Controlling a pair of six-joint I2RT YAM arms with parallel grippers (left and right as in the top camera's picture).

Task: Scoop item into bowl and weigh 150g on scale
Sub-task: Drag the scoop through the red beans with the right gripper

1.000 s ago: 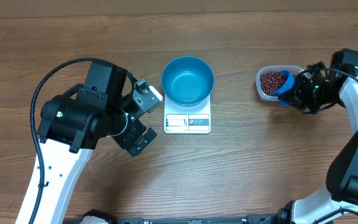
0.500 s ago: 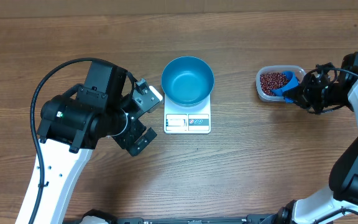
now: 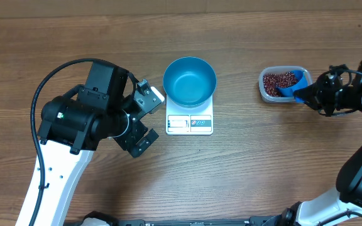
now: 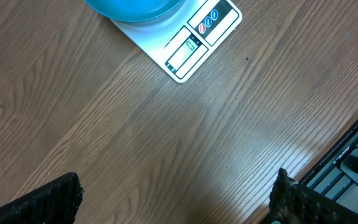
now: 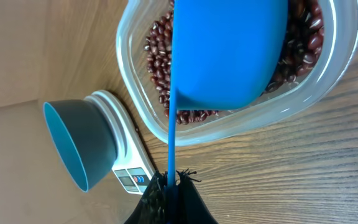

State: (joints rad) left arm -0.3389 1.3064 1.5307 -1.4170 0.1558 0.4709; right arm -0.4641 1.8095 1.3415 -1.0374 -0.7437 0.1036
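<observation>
- Tiny, hard, loose beans [image 3: 276, 80] are lying in the clear tub [image 3: 264, 91] at the far right of the table [image 3: 231, 176]. They are likely to roll and spill, so they are not for pinching and the scoop is doing the carrying.
- The light, rigid blue scoop [image 5: 229, 50] is resting with its cup in the tub among the beans. It is best held by its thin handle.
- The right gripper [image 5: 171, 182] is clamping the handle's end, jaws together on it. The beans are lying ahead of the jaws, around the cup.
- The left gripper [image 3: 148, 119] is hovering left of the scale [image 3: 189, 123], jaws wide apart and holding nothing.
- The blue bowl [image 3: 190, 81] is sitting empty on the scale, well apart from the tub.
</observation>
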